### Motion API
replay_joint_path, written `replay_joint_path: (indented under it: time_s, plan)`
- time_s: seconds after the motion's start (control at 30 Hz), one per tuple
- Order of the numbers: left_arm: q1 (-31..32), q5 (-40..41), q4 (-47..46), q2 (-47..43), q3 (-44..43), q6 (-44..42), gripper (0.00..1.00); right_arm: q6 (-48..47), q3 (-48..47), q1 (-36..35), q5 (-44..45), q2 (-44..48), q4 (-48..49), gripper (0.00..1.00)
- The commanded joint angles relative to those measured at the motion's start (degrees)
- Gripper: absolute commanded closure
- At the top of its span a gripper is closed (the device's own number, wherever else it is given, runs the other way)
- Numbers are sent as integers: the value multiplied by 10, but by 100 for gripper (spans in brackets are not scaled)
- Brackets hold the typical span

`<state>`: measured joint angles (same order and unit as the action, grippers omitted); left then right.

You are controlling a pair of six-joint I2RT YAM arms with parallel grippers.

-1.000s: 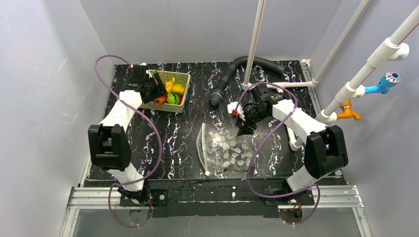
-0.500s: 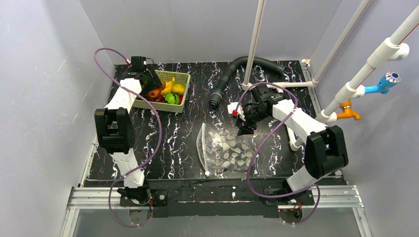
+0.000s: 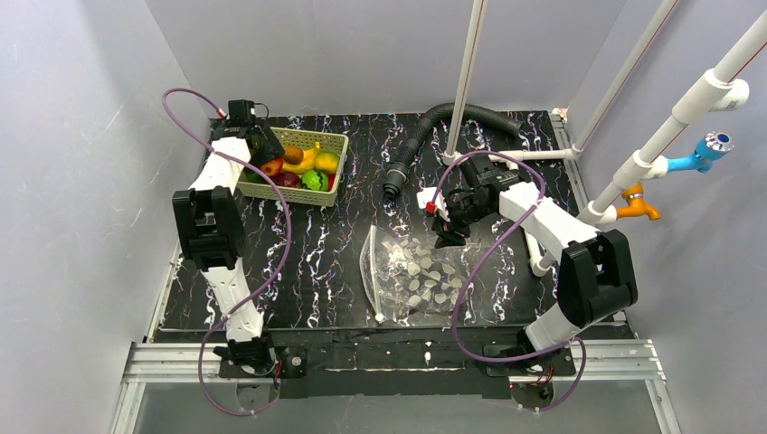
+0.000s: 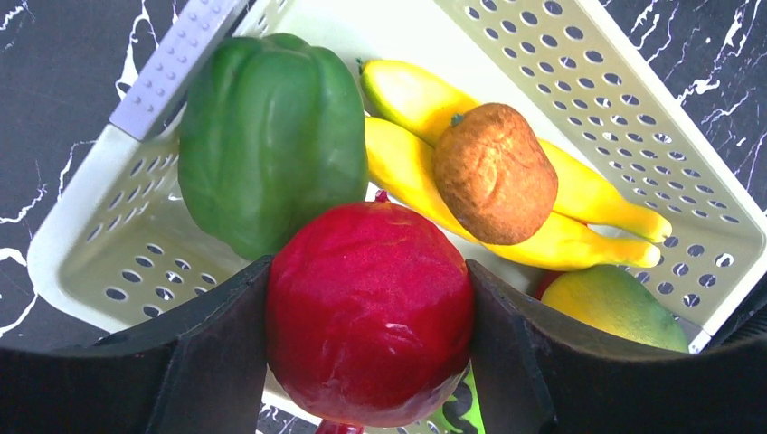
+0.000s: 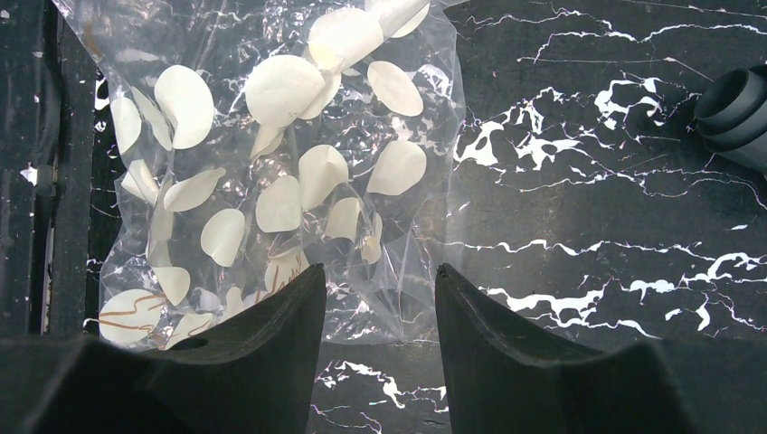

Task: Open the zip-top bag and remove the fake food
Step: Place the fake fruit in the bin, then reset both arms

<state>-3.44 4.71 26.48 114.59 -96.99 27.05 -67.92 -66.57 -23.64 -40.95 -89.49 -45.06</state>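
Left claw [image 4: 366, 336] around red apple [image 4: 371, 298], apparently.

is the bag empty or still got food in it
Not empty: the zip-top bag lies flat, its white round pieces showing through the clear plastic.

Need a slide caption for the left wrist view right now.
Left tool grips a red fruit over the pale basket holding a green pepper, bananas and a brown piece.

Crinkly clear plastic zip-top bag [image 5: 271, 181]; glossy marbled tabletop [image 5: 588, 181]
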Motion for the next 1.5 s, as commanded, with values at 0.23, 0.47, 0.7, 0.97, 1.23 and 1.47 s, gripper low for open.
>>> replay_joint_path:
  time_s: [0.23, 0.47, 0.7, 0.97, 1.23, 1.47]
  plan:
    - [-4, -8, 13, -2, -39, -17, 6, -18, 8, 3, -20, 8, -18, 45]
    - [-5, -16, 17, -11, -58, -32, 2, -20, 9, 4, -20, 9, -20, 45]
    - [-5, -20, 15, -49, -55, -49, 2, -20, 9, 8, -27, 16, -20, 45]
    - [-5, -104, -33, -192, 71, -68, 2, -19, 16, 16, -55, 47, -19, 45]
    - [-9, -190, -104, -394, 279, -20, 1, -3, 45, 17, -88, 132, -18, 45]
    - [-11, -265, -123, -530, 406, 30, 0, 50, 57, 17, -69, 261, -77, 44]
